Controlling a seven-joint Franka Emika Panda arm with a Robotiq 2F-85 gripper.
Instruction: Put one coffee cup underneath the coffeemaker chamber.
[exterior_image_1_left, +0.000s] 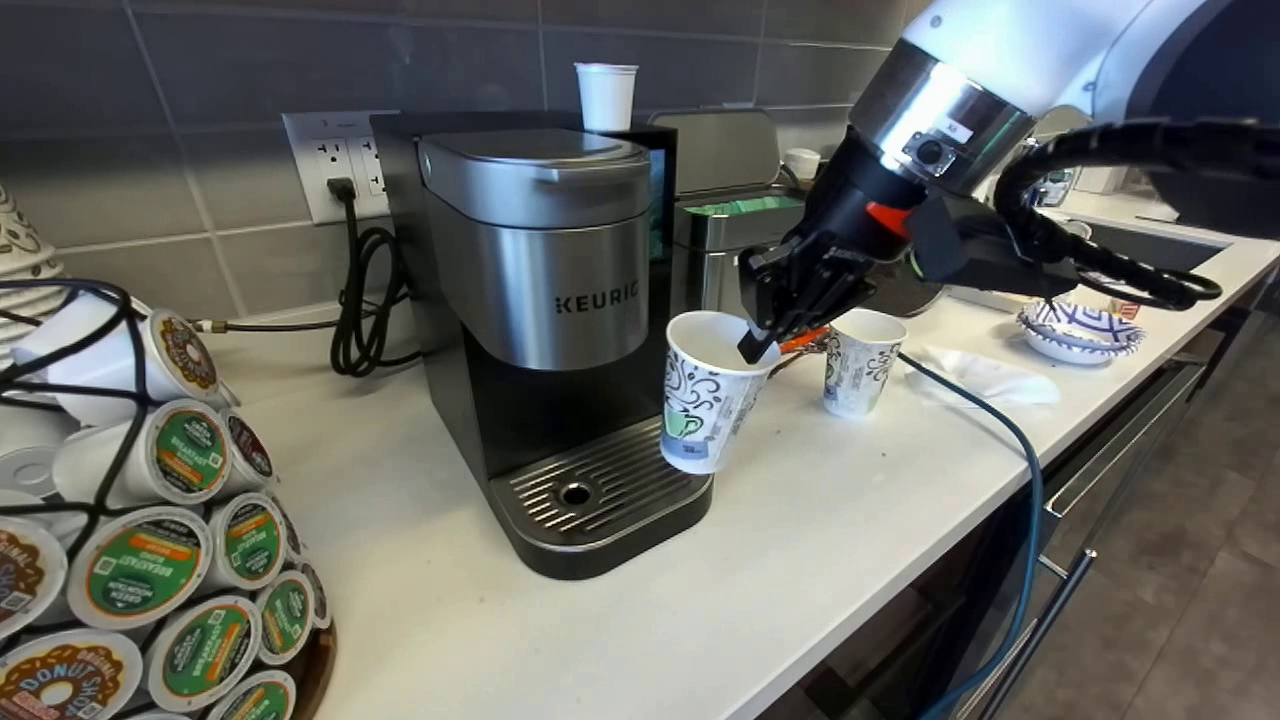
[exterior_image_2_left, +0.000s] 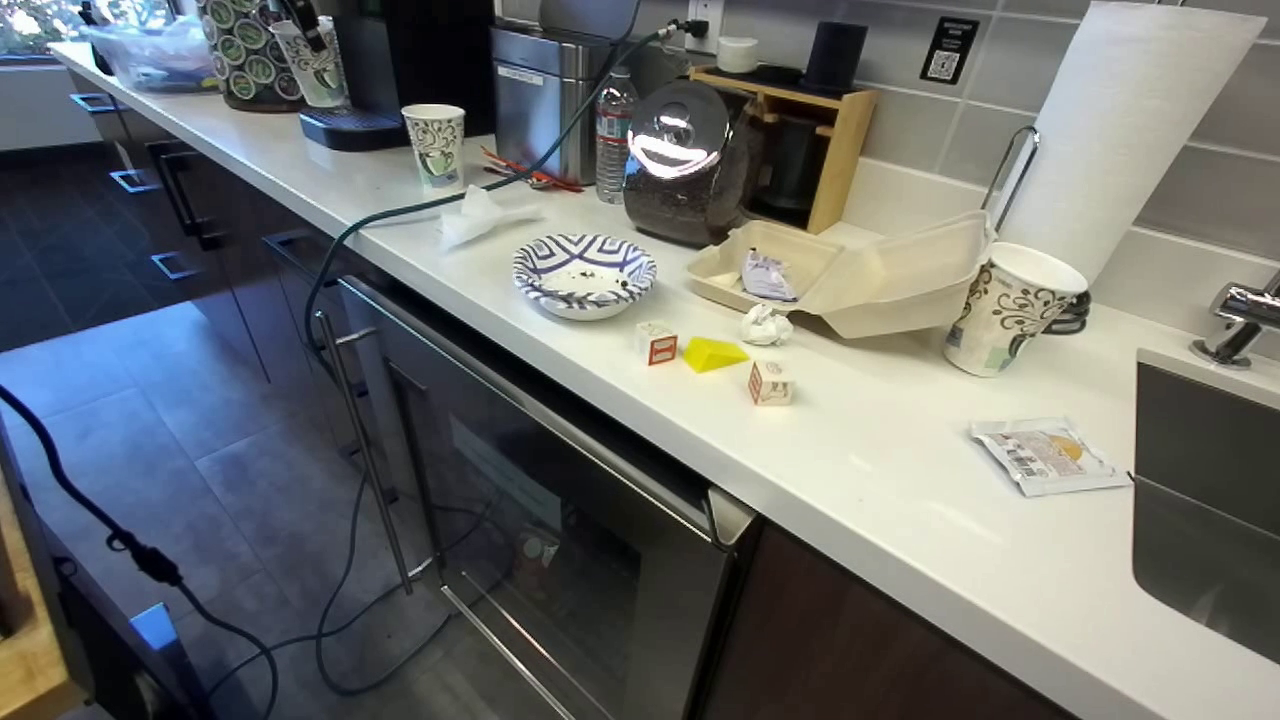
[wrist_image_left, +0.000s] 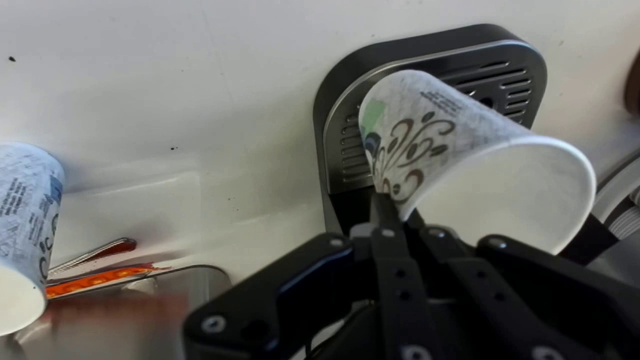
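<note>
The white paper coffee cup (exterior_image_1_left: 705, 400) with its printed pattern is held at its rim by my gripper (exterior_image_1_left: 755, 345). The wrist view shows the fingertips (wrist_image_left: 402, 212) pinching the rim, one inside and one outside the cup (wrist_image_left: 420, 135). The cup is slightly tilted beside the front of the black and silver coffeemaker (exterior_image_1_left: 550, 270), over the edge of its drip tray (exterior_image_1_left: 545, 510). I cannot tell whether its base touches the tray. The brew head overhangs the tray to one side of the cup. The held cup also shows in an exterior view (exterior_image_2_left: 318, 70).
A second patterned cup (exterior_image_1_left: 862, 360) stands on the counter near the gripper. A plain white cup (exterior_image_1_left: 606, 97) stands behind the machine. A rack of coffee pods (exterior_image_1_left: 150, 560) is beside the machine. A blue cable (exterior_image_1_left: 1025, 460) crosses the counter near a patterned bowl (exterior_image_2_left: 585, 280).
</note>
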